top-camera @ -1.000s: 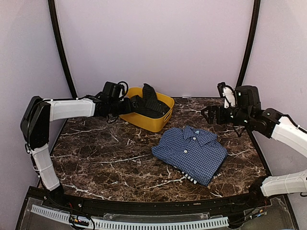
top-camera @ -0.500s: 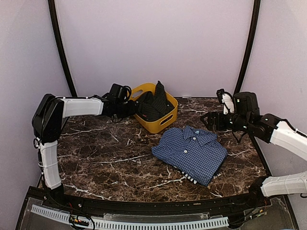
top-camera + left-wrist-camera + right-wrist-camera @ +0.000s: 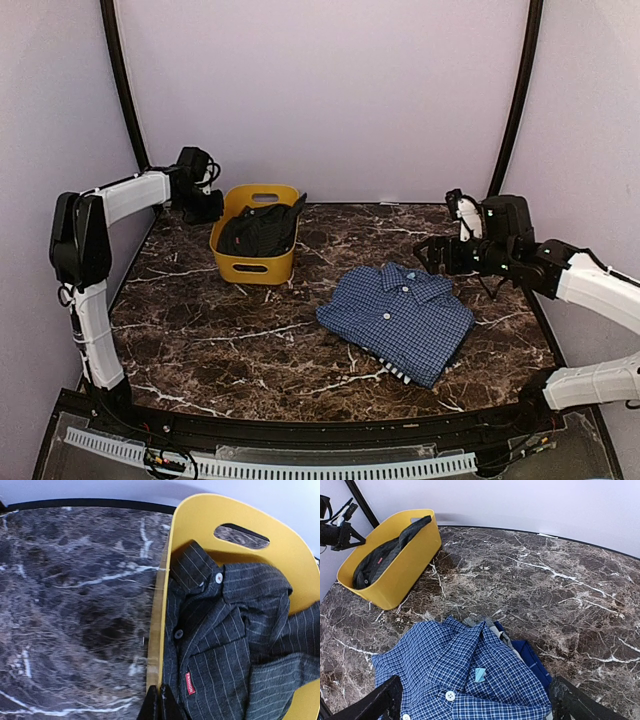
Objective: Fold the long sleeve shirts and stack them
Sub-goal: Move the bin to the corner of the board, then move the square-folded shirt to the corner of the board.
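Holding my left gripper [image 3: 159,706] with fingertips closed on the rim of the yellow basket [image 3: 200,505]; the black pinstriped shirt [image 3: 225,645] lies bunched inside it, red tag showing. My right gripper [image 3: 472,695] hangs spread wide over the collar end of the blue checked shirt [image 3: 400,320], which lies folded on the marble table [image 3: 220,330], well apart from the basket.

Dark marble-patterned table [image 3: 220,330] carries two items directly; yellow basket [image 3: 252,264] stands upright immediately right of the left gripper [image 3: 207,207], rim at its fingertips; folded blue checked shirt [image 3: 400,322] lies flat just nearward of the right gripper [image 3: 433,252], apart from the basket.
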`<state>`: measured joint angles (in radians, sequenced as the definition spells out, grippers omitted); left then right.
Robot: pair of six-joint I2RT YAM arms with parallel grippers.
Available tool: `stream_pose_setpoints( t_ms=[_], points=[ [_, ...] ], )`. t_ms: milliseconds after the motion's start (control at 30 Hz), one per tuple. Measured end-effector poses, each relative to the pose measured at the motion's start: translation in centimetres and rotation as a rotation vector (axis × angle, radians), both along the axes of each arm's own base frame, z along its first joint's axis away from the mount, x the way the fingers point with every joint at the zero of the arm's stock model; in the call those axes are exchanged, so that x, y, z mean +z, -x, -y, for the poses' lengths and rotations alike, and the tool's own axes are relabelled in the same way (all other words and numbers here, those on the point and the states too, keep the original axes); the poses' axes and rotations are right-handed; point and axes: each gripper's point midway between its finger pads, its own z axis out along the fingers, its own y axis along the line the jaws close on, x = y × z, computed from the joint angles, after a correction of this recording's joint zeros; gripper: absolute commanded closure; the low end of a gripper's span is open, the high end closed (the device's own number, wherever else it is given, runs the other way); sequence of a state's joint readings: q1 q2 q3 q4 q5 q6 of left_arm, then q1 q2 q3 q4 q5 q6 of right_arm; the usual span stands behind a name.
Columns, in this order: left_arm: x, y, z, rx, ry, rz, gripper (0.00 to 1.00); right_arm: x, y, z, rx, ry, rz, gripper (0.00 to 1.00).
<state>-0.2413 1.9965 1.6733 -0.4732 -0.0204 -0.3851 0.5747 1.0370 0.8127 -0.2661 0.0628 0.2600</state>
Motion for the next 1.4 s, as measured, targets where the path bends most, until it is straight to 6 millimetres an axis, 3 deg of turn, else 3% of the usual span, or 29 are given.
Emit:
stream_pose_setpoints(
  t_ms=[200, 400, 633, 700, 833, 867, 967, 1067, 1200, 1400],
  points=[
    [1.1, -0.2, -6.6, 0.038, -0.128, -0.044, 1.0, -2.0, -0.5, -1.3, 0.039, 0.003, -0.046, 0.01],
    [-0.7, -1.5, -12.4, 0.047, -0.255, -0.111, 1.0, -2.8, 0.0, -2.3, 0.095, -0.019, -0.078, 0.01],
    [-0.4, -1.4, -19.1, 0.048, -0.375, -0.139, 1.0, -3.4, 1.6, -3.5, 0.184, -0.006, -0.119, 0.01],
    [-0.6, -1.3, -20.8, 0.055, -0.397, -0.149, 0.96, -3.8, 2.7, -4.5, 0.227, 0.024, -0.138, 0.01],
    [-0.7, -1.5, -23.4, 0.08, -0.442, -0.158, 0.69, -5.0, 5.7, -7.4, 0.324, 0.102, -0.185, 0.01],
    [-0.7, -1.5, -23.8, 0.082, -0.458, -0.163, 0.57, -5.5, 6.6, -8.1, 0.34, 0.123, -0.2, 0.01],
    [-0.3, -1.8, -24.6, 0.103, -0.488, -0.166, 0.37, -7.1, 9.1, -9.2, 0.357, 0.198, -0.242, 0.01],
    [1.7, -2.5, -25.1, 0.145, -0.5, -0.125, 0.07, -8.7, 11.5, -10.1, 0.355, 0.279, -0.281, 0.01],
    [6.0, -3.6, -24.9, 0.197, -0.458, -0.01, 0.01, -11.8, 13.1, -10.0, 0.295, 0.407, -0.349, 0.01],
    [13.0, -1.8, -21.8, 0.197, -0.351, 0.151, 0.01, -16.6, 12.2, -5.8, 0.066, 0.618, -0.469, 0.02]
  ],
)
